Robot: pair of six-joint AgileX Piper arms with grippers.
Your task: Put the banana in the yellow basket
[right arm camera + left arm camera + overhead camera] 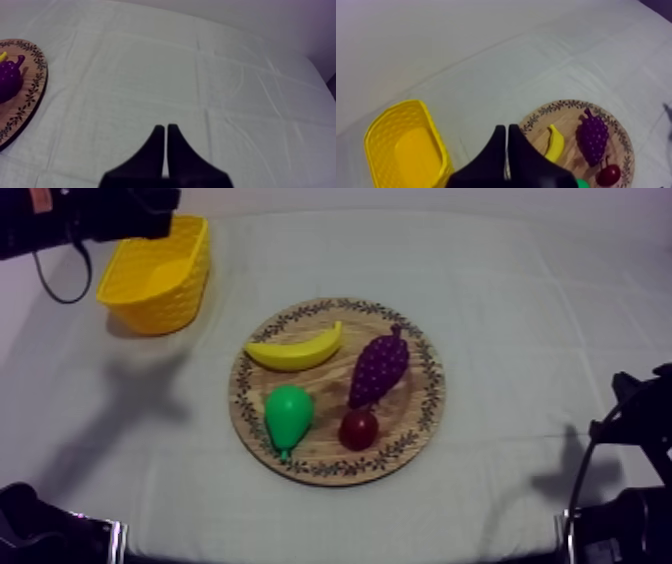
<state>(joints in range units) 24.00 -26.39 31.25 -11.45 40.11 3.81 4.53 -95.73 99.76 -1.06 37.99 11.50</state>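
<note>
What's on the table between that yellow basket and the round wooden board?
Nothing: in the top view the stretch between the yellow basket and the wooden board is bare grey-white cloth.

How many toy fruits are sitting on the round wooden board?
4, all on the wooden board: banana at the back, bunch of grapes beside it, pear in front, small red fruit beside the pear. None seems hidden.
</note>
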